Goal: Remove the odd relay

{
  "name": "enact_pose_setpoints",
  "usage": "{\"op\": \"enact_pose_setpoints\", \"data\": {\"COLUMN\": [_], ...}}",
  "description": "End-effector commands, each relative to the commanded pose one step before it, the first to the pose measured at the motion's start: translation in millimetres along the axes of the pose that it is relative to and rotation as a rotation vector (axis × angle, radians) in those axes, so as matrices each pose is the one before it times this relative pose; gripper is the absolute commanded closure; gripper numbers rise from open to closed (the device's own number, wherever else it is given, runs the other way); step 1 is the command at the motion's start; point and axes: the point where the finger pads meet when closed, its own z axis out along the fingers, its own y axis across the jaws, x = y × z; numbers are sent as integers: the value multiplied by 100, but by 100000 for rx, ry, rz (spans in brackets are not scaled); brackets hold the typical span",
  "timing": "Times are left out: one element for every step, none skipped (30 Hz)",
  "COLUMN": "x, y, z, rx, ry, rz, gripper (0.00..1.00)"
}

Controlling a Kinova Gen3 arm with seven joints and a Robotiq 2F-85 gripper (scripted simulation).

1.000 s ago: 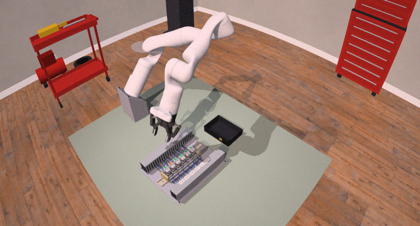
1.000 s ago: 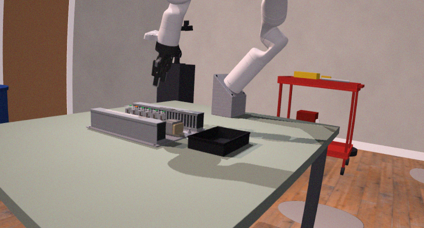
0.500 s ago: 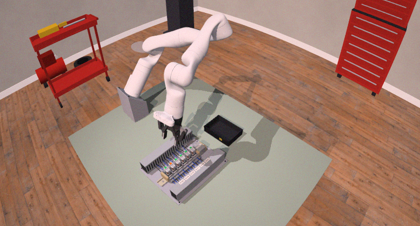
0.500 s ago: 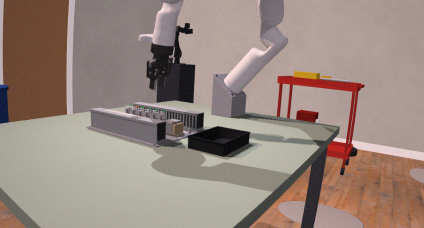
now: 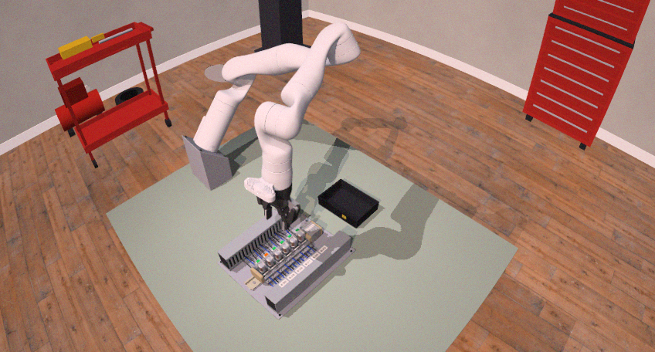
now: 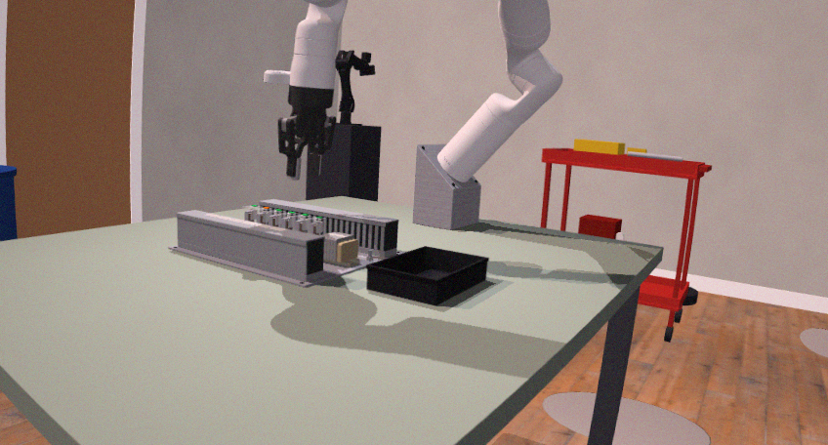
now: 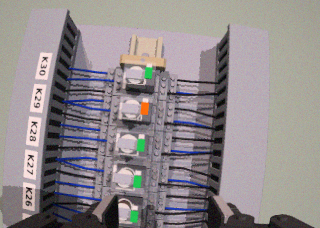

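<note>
A grey wiring panel (image 5: 284, 261) lies on the green table top and holds a row of clear relays. One relay has an orange button (image 5: 266, 254); it is the second from one end, and it also shows in the wrist view (image 7: 136, 108) and faintly in the exterior view (image 6: 265, 208). The other relays have green buttons (image 7: 134, 143). All stand in their sockets. My gripper (image 5: 280, 215) (image 6: 305, 165) hangs open and empty well above the panel, over the end of the row away from the orange relay. The black parts tray (image 5: 348, 202) sits empty beside the panel.
Slotted grey cable ducts (image 7: 230, 122) run along both sides of the relay row. A beige block (image 7: 142, 50) sits past the row's end. The arm's grey base (image 5: 206, 162) stands at the table's back. A red cart (image 5: 107, 79) and a red drawer cabinet (image 5: 583, 59) stand on the floor.
</note>
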Motion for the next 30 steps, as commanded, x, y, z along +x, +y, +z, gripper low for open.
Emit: {"op": "enact_pose_setpoints", "data": {"x": [121,-93,-90,-88,-85,-82,0,0,-79,-76,-73,-70,-67,-63,-60,-57,-53,-50,-47,-44,-40,-37,-34,0,0,-31,-28,-25,-22,-20], "y": [-362,-158,-151,-144,-138,-131,0,0,-124,-118,-112,-106,-100,-94,-88,-82,-77,-71,-66,-61,-56,-51,-47,0,0,-42,-38,-34,-30,-26], "z": [-96,3,3,2,2,2,0,0,2,1,1,1,1,1,1,1,1,0,0,0,0,0,0,0,0,0,0,0,0,0], "rx": [912,306,291,276,262,248,0,0,235,221,209,196,184,172,161,150,139,129,119,110,101,92,83,0,0,75,67,60,53,46], "ry": [-1161,-563,-544,-525,-505,-485,0,0,-465,-445,-425,-404,-384,-364,-343,-323,-303,-283,-264,-245,-226,-207,-189,0,0,-172,-155,-139,-123,-108], "rz": [1494,549,526,503,480,458,0,0,435,413,392,371,350,329,309,290,270,252,233,216,198,182,165,0,0,150,135,120,107,93], "gripper": [39,39,39,39,39,39,39,39,39,39,39,39,39,39,39,39,39,39,39,39,39,39,39,39,39,39,39,39,39,39]}}
